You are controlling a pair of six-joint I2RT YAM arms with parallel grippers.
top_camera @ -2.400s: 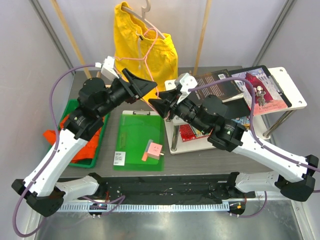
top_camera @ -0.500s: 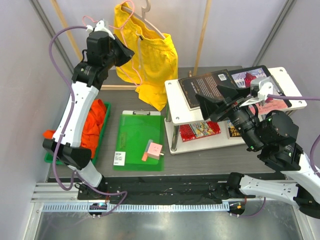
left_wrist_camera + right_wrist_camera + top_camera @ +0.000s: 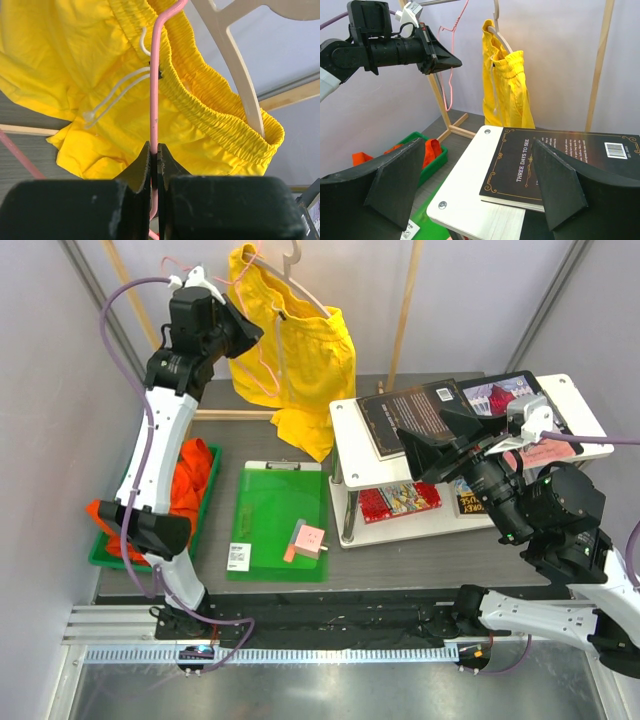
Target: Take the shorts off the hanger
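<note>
Yellow shorts (image 3: pixel 300 350) with a white drawstring (image 3: pixel 117 90) hang on a cream hanger (image 3: pixel 235 65) at the rack's top. My left gripper (image 3: pixel 245 335) is raised beside them, shut on a thin pink wire hanger (image 3: pixel 154 100) that carries no cloth and crosses in front of the yellow cloth. The pink hanger (image 3: pixel 451 75) dangles by the rack post in the right wrist view. Orange-red shorts (image 3: pixel 185 485) lie in the green bin (image 3: pixel 205 530) at the left. My right gripper (image 3: pixel 440 445) is open over the white shelf, holding nothing.
A white two-tier shelf (image 3: pixel 345 425) at the right carries a black book (image 3: pixel 560 160) and more books below. A green clipboard (image 3: pixel 278 520) with a pink block (image 3: pixel 308 538) lies mid-table. Wooden rack posts (image 3: pixel 405 310) stand at the back.
Both grippers were raised close together by the yellow shorts. The left arm has since carried the pink hanger toward the rack; the right arm has drawn back over the shelf, jaws still open.
</note>
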